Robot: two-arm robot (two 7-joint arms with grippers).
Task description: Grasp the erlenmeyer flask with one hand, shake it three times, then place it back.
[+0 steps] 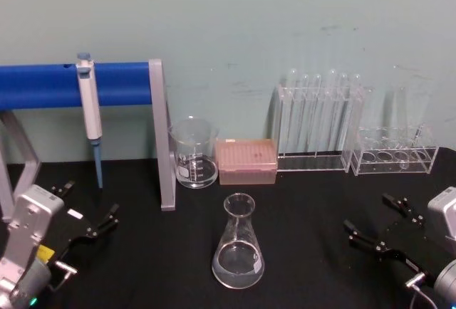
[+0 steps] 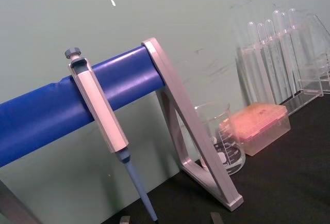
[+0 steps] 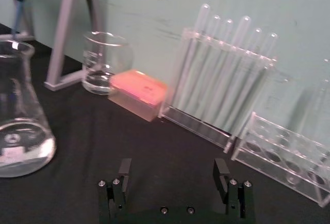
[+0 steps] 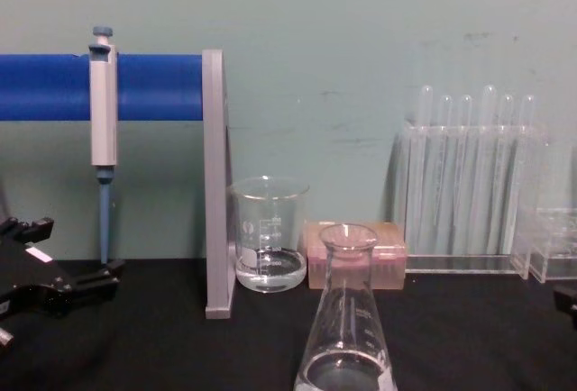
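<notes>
Plainly untouched: erlenmeyer flask [image 1: 239, 250] upright at the middle of the table [image 1: 157, 266].
At either side, well apart from it, left gripper [image 1: 89, 206] and right gripper [image 1: 372, 214] sit low, jaws open.

The erlenmeyer flask [image 1: 239, 252] stands upright on the black tabletop [image 1: 306, 202], near the middle of its front edge. It is clear glass with a wide round base, a narrow neck, a flared rim and faint white markings. A shallow pool of clear liquid lies at the bottom. The left claw [image 1: 89, 202], black with a small white label, is low and well apart to the flask's left, fingers spread. The right claw [image 1: 365, 211] is well apart to its right, fingers likewise parted.
</notes>
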